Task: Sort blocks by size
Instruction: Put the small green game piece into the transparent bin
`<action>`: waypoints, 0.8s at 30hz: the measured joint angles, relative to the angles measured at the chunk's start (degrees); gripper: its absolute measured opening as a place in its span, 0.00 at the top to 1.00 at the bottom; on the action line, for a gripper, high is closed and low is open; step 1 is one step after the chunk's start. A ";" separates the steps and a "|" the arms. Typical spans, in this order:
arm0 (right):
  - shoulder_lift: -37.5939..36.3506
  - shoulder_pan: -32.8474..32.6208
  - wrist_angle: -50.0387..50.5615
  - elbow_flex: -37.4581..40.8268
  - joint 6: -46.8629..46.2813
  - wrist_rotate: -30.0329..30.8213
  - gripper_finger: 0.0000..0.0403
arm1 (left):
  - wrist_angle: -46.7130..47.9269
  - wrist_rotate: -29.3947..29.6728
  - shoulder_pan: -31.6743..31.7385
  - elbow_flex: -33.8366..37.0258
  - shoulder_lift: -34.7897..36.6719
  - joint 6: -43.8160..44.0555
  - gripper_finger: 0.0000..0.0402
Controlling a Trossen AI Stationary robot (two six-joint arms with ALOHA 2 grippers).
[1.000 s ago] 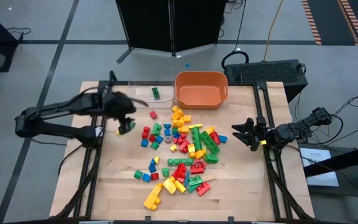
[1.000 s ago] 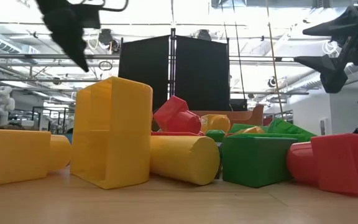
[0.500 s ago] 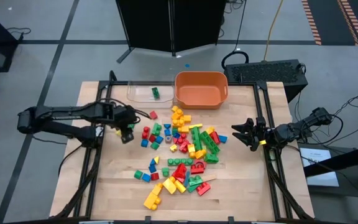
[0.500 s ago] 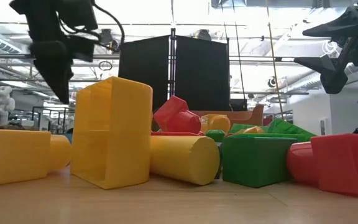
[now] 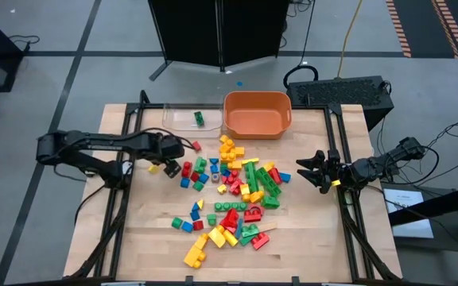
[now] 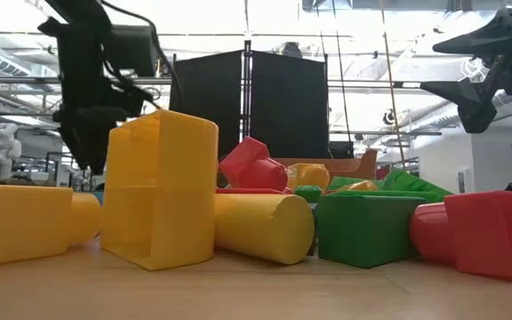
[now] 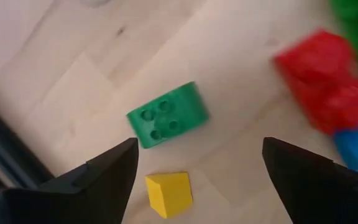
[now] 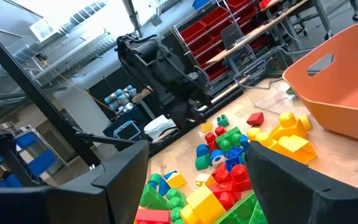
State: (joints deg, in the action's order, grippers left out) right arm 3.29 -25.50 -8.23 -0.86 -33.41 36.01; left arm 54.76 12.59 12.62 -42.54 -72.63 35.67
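The blocks (image 5: 233, 191), red, yellow, green and blue, lie in a loose pile on the middle of the wooden table. At the pile's left edge my left gripper (image 5: 166, 164) points down, open, just above the table. In the left wrist view a green four-stud block (image 7: 166, 115) and a small yellow block (image 7: 168, 194) lie flat on the wood between and ahead of its fingers (image 7: 110, 177), untouched. Red blocks (image 7: 325, 78) lie beside them. My right gripper (image 5: 307, 170) waits open and level at the table's right edge.
An orange tub (image 5: 258, 114) stands at the far edge, with a clear tray (image 5: 180, 117) holding one green block (image 5: 199, 118) to its left. Bare wood lies left of the pile and along the near left. The low view shows large yellow blocks (image 6: 160, 187) close up.
My left gripper has come down from above the table's far left toward the left edge of the pile, drifting a little toward the near edge and the pile, and has rolled about its own axis. My right arm has kept still.
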 joint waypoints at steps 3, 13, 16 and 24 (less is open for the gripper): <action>0.00 0.00 0.00 0.00 -0.37 -0.02 0.35 | -0.10 1.87 1.58 0.00 -3.36 6.24 0.13; 0.00 0.00 -0.02 0.00 -1.92 -0.03 0.35 | -3.70 1.21 5.70 0.00 -9.90 9.06 0.13; -0.01 0.00 -0.02 0.00 -1.92 -0.04 0.35 | -3.36 1.21 6.91 0.00 -10.68 9.04 0.13; 0.00 0.00 -0.02 0.00 -1.92 -0.04 0.35 | -7.13 0.23 9.33 2.62 -10.68 9.02 0.13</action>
State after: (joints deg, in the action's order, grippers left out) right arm 3.29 -25.50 -8.25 -0.86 -35.33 35.97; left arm 47.63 12.82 21.95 -39.92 -83.31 44.69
